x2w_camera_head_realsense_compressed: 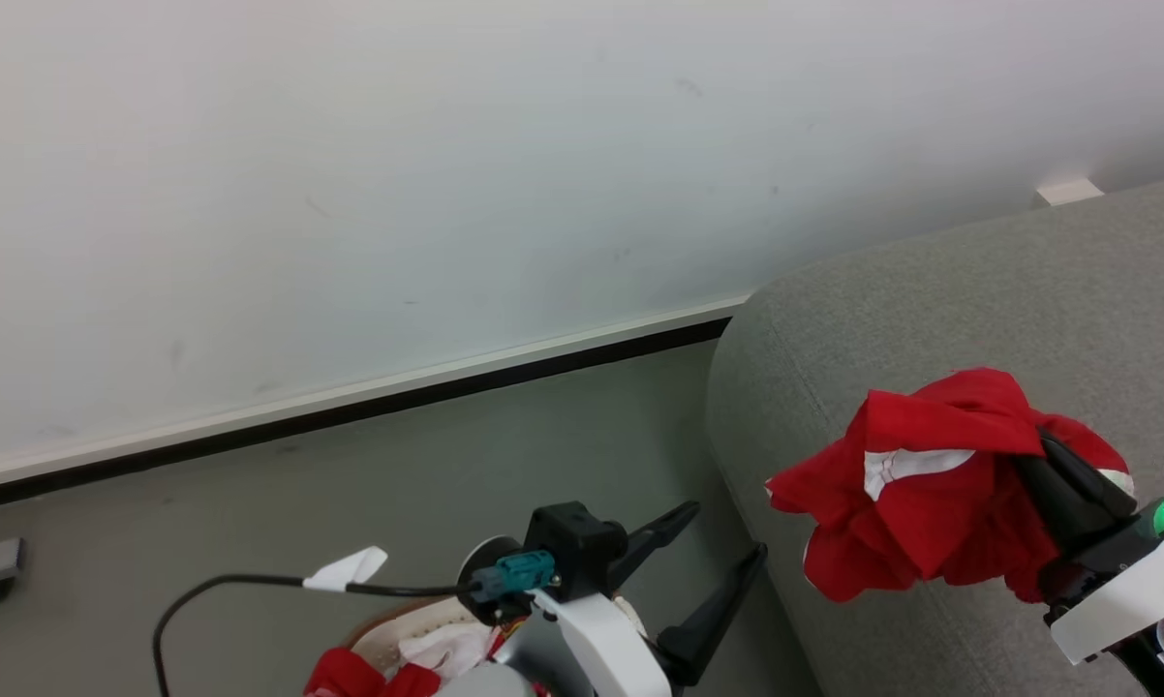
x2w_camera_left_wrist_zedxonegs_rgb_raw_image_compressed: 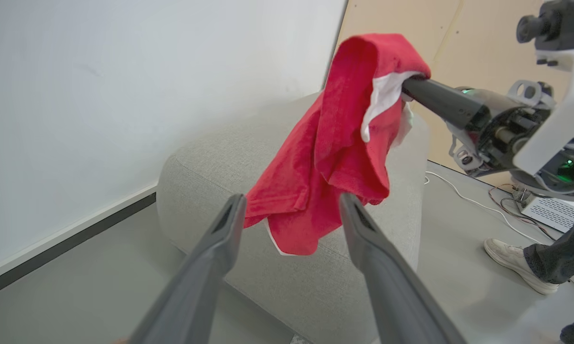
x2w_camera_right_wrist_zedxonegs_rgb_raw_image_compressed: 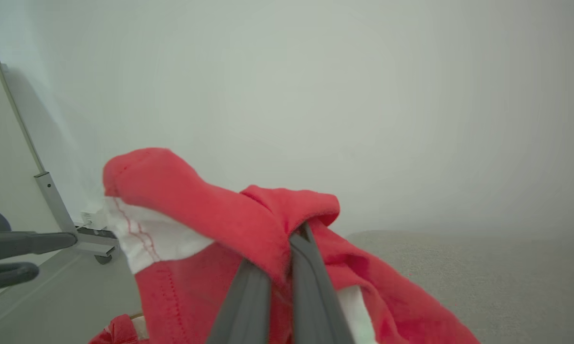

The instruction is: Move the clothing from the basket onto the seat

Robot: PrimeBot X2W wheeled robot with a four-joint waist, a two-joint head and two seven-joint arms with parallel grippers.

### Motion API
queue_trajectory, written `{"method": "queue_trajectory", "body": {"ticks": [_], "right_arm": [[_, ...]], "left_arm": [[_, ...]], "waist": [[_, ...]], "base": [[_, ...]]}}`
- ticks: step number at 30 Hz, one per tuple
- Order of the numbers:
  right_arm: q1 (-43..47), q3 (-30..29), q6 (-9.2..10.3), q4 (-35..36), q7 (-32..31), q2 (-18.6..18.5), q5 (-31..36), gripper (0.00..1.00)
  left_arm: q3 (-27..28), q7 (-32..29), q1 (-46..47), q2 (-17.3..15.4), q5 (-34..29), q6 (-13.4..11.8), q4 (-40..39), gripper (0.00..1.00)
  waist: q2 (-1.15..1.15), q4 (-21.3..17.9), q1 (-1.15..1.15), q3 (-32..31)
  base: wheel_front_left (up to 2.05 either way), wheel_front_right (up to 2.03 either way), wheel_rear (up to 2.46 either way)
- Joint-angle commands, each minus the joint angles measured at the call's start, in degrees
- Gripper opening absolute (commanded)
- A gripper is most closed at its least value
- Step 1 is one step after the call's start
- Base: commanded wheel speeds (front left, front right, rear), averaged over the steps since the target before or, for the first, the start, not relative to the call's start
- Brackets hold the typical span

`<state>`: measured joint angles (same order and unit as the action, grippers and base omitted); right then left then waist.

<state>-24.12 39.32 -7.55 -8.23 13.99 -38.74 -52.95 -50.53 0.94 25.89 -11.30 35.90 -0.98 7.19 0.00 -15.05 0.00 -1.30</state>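
Your right gripper (x2w_camera_right_wrist_zedxonegs_rgb_raw_image_compressed: 287,258), clamped on the red clothing (x2w_camera_head_realsense_compressed: 931,484), holds it above the near edge of the seat (x2w_camera_head_realsense_compressed: 1027,290), so releasing here could let it slide to the floor (x2w_camera_head_realsense_compressed: 446,465); your left gripper (x2w_camera_head_realsense_compressed: 727,528) stands spread wide near the basket (x2w_camera_head_realsense_compressed: 381,620).

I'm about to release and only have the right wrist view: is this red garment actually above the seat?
Observer: Yes. The head view shows the clothing over the seat, near its left end.
Operator: Anything left in the basket?
Observer: Yes, more red fabric lies in the basket.
Operator: Anyone nearby?
Observer: In the left wrist view, a person's shoe stands on the floor beside the seat.
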Motion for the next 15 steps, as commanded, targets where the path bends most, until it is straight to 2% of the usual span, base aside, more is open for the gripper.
{"method": "queue_trajectory", "body": {"ticks": [1,7,15], "right_arm": [[0.73,-0.81,0.12,0.15,0.02,0.04,0.54,0.0],[1.4,-7.66,0.12,-1.35,0.6,1.46,3.12,0.0],[-6.84,-21.27,0.12,-5.81,0.86,4.94,8.16,0.0]], "left_arm": [[-0.03,0.1,0.46,0.09,-0.63,0.07,-0.03,1.0],[-0.56,-0.3,3.24,0.48,-2.24,-0.16,0.07,1.0],[-0.95,-2.51,14.8,1.75,-6.47,1.61,-0.34,1.0]], "waist": [[0.0,-0.77,0.0,0.51],[0.0,-1.06,0.0,4.62],[0.0,1.55,0.0,21.57]], "base": [[0.0,0.0,0.0],[0.0,0.0,0.0],[0.0,0.0,0.0]]}}
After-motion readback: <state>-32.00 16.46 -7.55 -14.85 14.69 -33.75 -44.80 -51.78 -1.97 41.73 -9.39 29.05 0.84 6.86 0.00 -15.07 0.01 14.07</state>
